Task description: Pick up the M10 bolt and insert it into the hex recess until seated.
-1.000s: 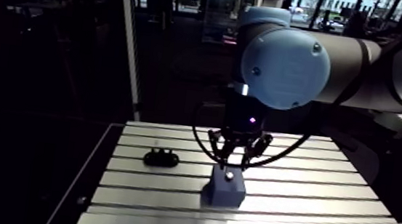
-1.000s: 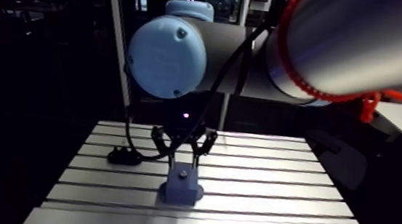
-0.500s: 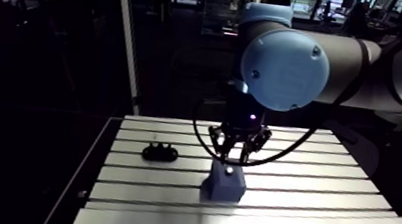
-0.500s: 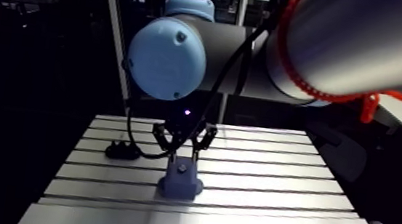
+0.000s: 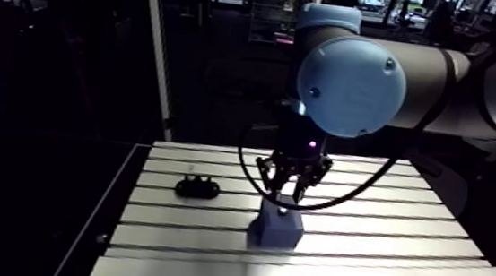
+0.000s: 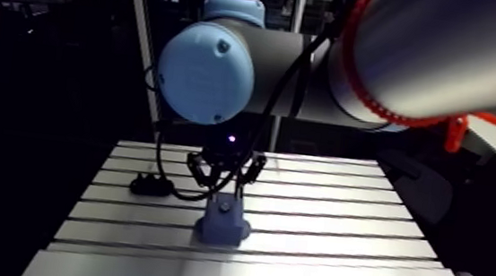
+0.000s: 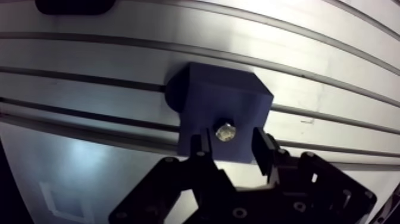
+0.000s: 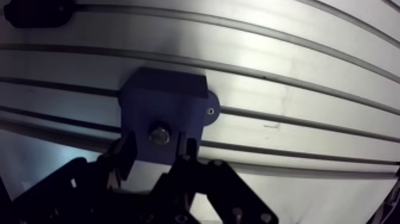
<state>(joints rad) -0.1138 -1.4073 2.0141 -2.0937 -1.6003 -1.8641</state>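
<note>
A dark blue block [image 7: 223,101] stands on the slotted aluminium table [image 5: 385,229]. The head of a shiny M10 bolt [image 7: 225,132] shows in the block's top face, sunk into the recess. My gripper [image 7: 231,146] hangs just above the block, open, with one finger on each side of the bolt head and a gap to both. The arm view has the gripper [image 5: 288,193] straight over the block [image 5: 275,229] near the table's middle.
A small black part [image 5: 198,187] lies on the table to the left of the block, a few slots further back; in the wrist view that black part [image 7: 74,6] is ahead of the gripper, beyond the block. The table's front edge is close in front of the block.
The arm camera shifted a little earlier on, so the whole picture moved. The gripper stays over the block, and the bolt has not moved.
</note>
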